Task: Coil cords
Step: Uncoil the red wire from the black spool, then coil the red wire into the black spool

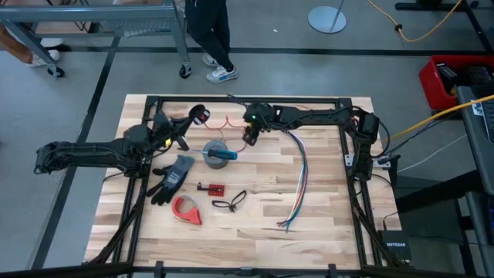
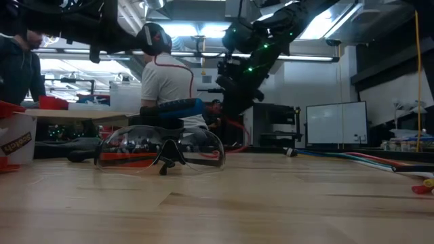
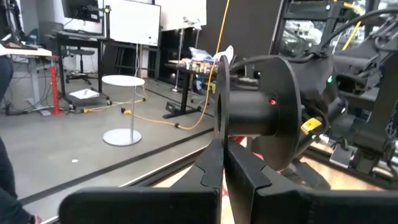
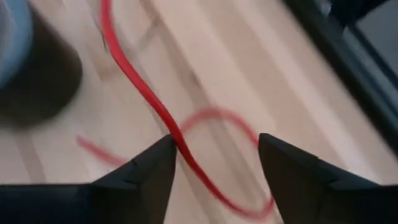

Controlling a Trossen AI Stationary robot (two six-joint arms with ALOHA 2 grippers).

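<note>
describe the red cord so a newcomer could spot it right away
On the wooden table, look at the far edge, just beyond the grey tape roll. The red cord lies there in loose waves under the open right gripper. Unlike the long multicoloured wire bundle, it is one thin red strand.

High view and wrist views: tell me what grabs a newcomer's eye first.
The red cord snakes loose over the far middle of the table, and the right hand hangs open just above it. The left hand is raised at the far left, shut on the rim of a black spool. A long multicoloured wire bundle runs down the right side.
</note>
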